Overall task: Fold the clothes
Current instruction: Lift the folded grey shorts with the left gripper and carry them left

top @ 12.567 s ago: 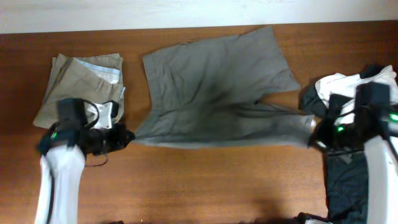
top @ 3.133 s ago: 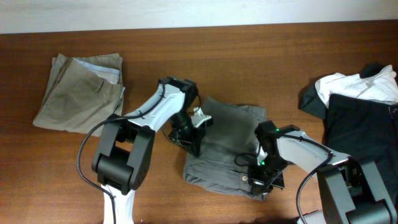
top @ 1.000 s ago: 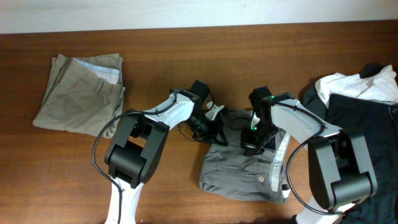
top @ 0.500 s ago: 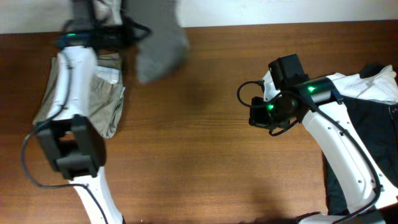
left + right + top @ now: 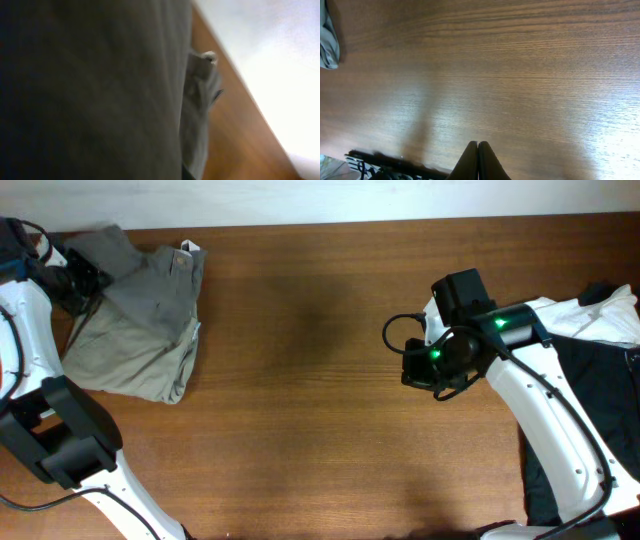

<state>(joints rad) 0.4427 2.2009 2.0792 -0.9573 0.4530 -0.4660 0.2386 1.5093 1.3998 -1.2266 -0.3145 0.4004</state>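
Note:
The folded grey shorts lie on top of the folded tan trousers at the table's far left. My left gripper is at the left edge of the grey shorts and seems shut on them. In the left wrist view grey cloth fills over half of the frame and hides the fingers. My right gripper is shut and empty, hovering over bare wood right of the middle. Its closed fingertips show in the right wrist view.
A heap of unfolded clothes sits at the right edge: a white garment and a dark one. A bit of pale cloth shows at the left edge of the right wrist view. Bare brown tabletop lies between the arms.
My left arm has swung the grey shorts left and down from the air onto the tan pile. The right arm has stayed in place.

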